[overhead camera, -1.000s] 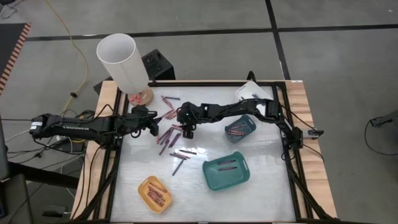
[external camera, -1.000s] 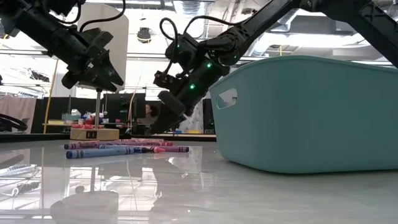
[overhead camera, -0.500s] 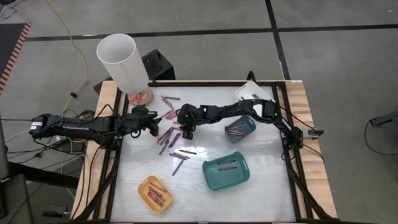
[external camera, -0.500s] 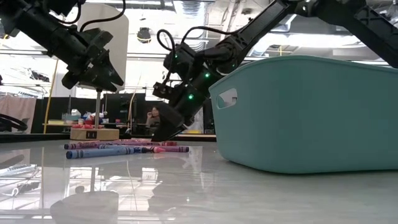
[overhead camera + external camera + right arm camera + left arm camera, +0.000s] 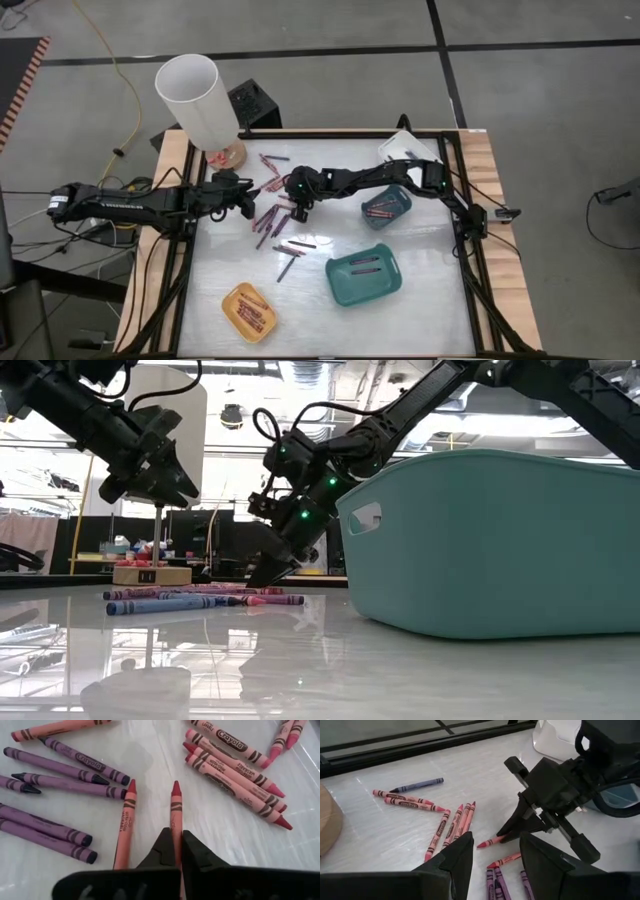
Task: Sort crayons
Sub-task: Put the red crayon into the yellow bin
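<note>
**Right gripper pinches a red crayon at the pile**

Here, a thin red paper-wrapped crayon point(image 5: 174, 815) lies on the glossy white bench point(image 5: 430, 310), its blunt end caught between the closed fingers of the right gripper point(image 5: 175, 851), its tip pointing away from them. Just beside that gripper lies a second red crayon point(image 5: 125, 825), with loose purple crayons point(image 5: 60, 762) on that same side and a row of pink and red crayons point(image 5: 235, 775) on the other.

From above, the right gripper point(image 5: 298, 207) is down at the scattered crayons point(image 5: 272, 215) in the middle of the bench. The left gripper point(image 5: 246, 201) hovers near it across the pile, its fingers point(image 5: 459, 857) parted with nothing between them. In the left wrist view the right gripper point(image 5: 506, 834) touches the bench at the held crayon point(image 5: 490, 841).

Behind the right gripper, along its arm, sits a small teal plastic tray point(image 5: 387, 205) with crayons inside; a larger teal tray point(image 5: 364, 277) and a yellow tray point(image 5: 248, 311), both holding crayons, lie well apart from it. A tall white cylinder point(image 5: 195, 98) stands at the bench corner beyond the left gripper.
</note>
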Controlling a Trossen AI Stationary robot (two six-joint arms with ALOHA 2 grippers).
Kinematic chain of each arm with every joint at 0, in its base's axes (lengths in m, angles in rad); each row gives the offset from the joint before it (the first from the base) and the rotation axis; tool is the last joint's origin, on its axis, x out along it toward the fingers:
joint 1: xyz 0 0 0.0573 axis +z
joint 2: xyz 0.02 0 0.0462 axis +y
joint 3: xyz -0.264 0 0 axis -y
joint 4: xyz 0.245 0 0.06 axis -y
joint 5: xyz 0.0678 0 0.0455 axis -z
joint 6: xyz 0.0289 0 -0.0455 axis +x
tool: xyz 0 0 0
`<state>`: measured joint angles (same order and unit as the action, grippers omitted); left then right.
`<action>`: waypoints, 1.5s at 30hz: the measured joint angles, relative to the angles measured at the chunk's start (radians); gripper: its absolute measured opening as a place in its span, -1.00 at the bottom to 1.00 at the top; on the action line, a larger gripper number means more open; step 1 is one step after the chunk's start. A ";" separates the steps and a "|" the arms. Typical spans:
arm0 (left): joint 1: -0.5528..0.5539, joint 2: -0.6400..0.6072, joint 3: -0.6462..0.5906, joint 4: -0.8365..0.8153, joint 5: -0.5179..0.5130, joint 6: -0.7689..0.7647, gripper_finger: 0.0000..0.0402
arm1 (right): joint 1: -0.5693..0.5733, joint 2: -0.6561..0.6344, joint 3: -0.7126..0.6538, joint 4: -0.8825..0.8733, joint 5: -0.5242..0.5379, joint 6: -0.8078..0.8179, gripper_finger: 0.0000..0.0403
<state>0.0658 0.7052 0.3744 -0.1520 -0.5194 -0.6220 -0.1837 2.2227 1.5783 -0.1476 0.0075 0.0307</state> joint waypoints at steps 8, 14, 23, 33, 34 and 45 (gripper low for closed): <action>0.000 0.000 0.000 -0.002 0.025 -0.003 -0.25 | 0.006 -0.159 0.000 -0.102 -0.005 -0.036 -0.98; 0.000 0.000 0.000 -0.010 0.029 -0.010 -0.25 | -0.016 -0.366 -0.001 -0.321 0.123 -0.128 -0.98; 0.000 0.000 0.000 -0.016 0.031 -0.011 -0.25 | -0.063 -0.646 -0.037 -0.653 0.271 -0.069 -0.98; 0.000 0.000 0.000 -0.015 0.032 -0.011 -0.25 | 0.095 -0.933 -0.423 -0.530 0.295 0.066 -0.98; 0.000 0.000 0.000 -0.015 0.032 -0.014 -0.25 | 0.111 -0.956 -0.457 -0.520 0.314 0.072 -0.98; 0.000 0.000 0.000 -0.014 0.030 -0.030 -0.25 | 0.242 -1.000 -0.706 -0.196 0.307 0.042 -0.98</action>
<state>0.0658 0.7050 0.3744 -0.1663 -0.4892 -0.6518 0.0583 1.2230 0.8719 -0.3436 0.3141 0.0730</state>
